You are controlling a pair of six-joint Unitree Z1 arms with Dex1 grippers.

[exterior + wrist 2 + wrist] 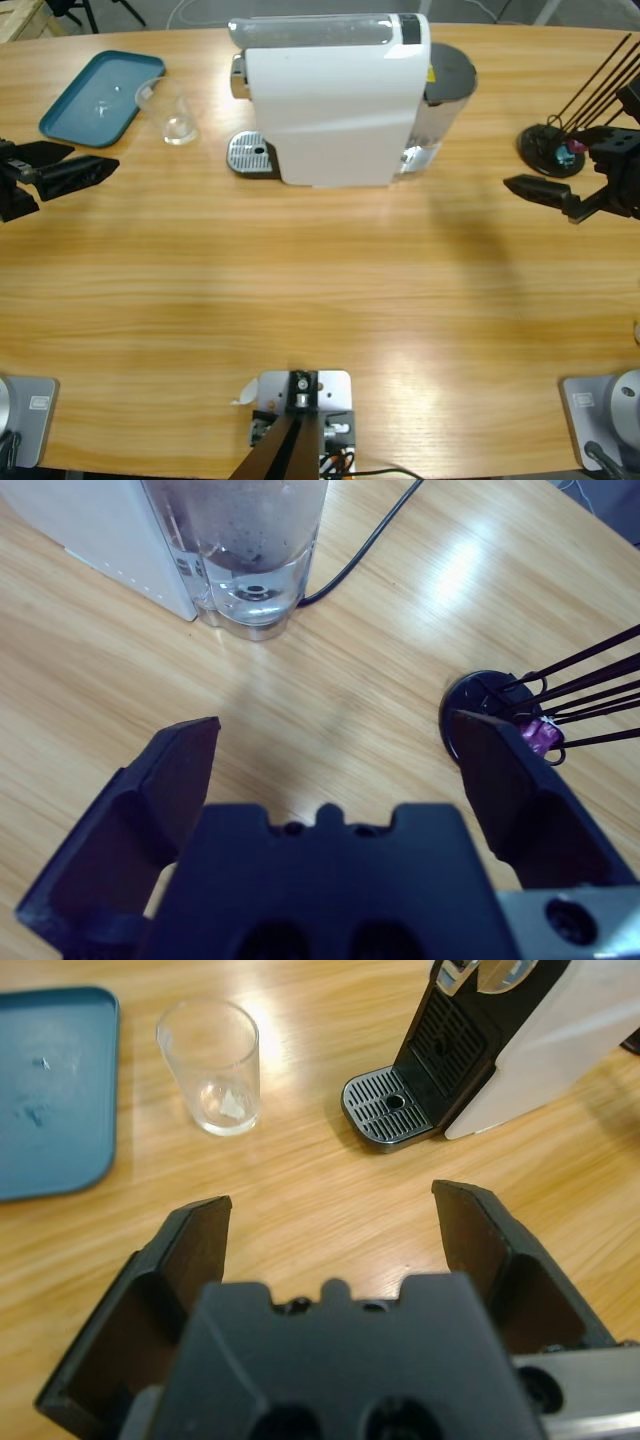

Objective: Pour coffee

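We see the left gripper (95, 168) at the table's 9 o'clock edge, jaws spread wide with nothing between them, pointing toward 3 o'clock. Up at about 10 o'clock sits a teal tray (85, 100), flat on the wooden table (320, 290), with a few small specks on it. Just beside the tray's right edge stands a clear glass tumbler (172, 112), upright, on the table and not on the tray; in the left wrist view the tumbler (212, 1065) looks close to dry, and we cannot make out any coffee in it, only a pale glint at its bottom. Next, near 12 o'clock, the white coffee machine (335, 100) stands with its round perforated drip tray (250, 155) sticking out on its left side, nothing standing on it; the tumbler is near the drip tray but apart from it. The machine's clear water tank (250, 550) sits at its right end, a black cable (365, 545) running away behind it. At 3 o'clock a black round stand (548, 148) holds thin black rods and a small purple item. The right gripper (528, 188) sits just below that stand, jaws wide apart and holding nothing, pointing toward 9 o'clock.
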